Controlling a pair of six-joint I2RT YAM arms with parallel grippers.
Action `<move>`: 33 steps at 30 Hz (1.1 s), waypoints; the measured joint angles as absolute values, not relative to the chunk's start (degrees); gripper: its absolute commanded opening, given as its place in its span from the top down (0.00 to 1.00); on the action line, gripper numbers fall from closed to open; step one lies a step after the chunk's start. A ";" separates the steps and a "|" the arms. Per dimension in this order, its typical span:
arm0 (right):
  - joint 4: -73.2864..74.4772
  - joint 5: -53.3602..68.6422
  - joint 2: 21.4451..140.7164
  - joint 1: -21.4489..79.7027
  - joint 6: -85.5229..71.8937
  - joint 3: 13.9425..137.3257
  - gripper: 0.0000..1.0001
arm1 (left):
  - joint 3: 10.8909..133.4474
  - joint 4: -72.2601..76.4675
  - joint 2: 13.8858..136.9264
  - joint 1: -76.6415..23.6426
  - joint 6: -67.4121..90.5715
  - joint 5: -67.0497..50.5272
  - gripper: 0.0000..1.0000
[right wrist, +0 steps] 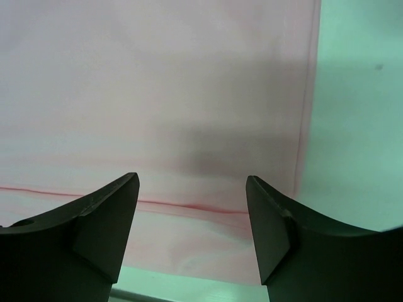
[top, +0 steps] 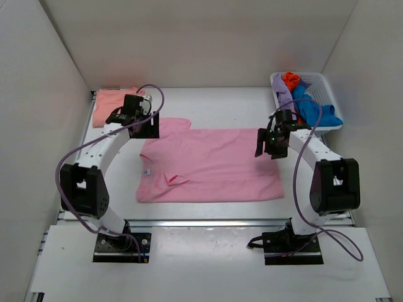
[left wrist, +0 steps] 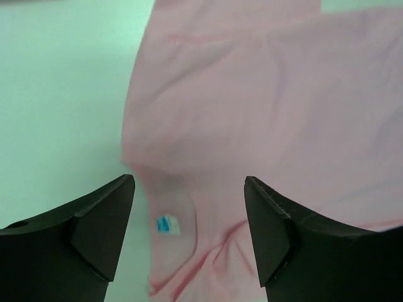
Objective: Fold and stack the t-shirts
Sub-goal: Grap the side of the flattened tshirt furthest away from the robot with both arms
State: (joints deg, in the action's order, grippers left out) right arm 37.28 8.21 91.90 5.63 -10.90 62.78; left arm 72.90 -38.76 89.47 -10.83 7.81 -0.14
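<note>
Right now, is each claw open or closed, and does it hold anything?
Left claw: open, holding nothing, above the pink t-shirt.
Right claw: open, holding nothing, above the same shirt's edge.

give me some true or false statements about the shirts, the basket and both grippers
1. The pink shirt lies partly folded on the table. True.
2. The left gripper is shut on the pink shirt. False: it is open and holds nothing, above the collar end.
3. The salmon shirt sits at the far left of the table. True.
4. The basket is empty. False: it holds orange, blue and purple clothes.
5. The right gripper is open above the pink shirt's bottom hem. True.
</note>
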 measured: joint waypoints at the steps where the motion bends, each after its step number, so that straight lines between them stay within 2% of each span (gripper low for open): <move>1: 36.51 8.40 90.72 5.89 -10.90 63.18 0.34 | 74.19 -37.15 91.29 -10.59 8.10 -0.43 0.19; 8: 29.80 10.48 83.40 6.42 -11.64 63.33 0.39 | 80.49 -28.10 106.30 -7.94 10.07 -3.33 0.21; 16: 23.49 10.41 79.72 7.07 -11.92 60.38 0.42 | 94.30 -25.26 121.36 -7.31 10.83 -4.12 0.20; 24: 19.49 10.17 84.07 6.83 -11.81 60.14 0.43 | 99.37 -24.91 128.01 -7.35 11.90 -5.45 0.22; 33: 15.00 10.13 91.35 6.52 -11.92 60.23 0.44 | 95.92 -19.14 128.22 -6.44 14.02 -7.77 0.27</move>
State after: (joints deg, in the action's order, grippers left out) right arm 15.00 10.13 91.35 6.52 -11.92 60.23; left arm 95.92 -19.14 128.22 -6.44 14.02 -7.77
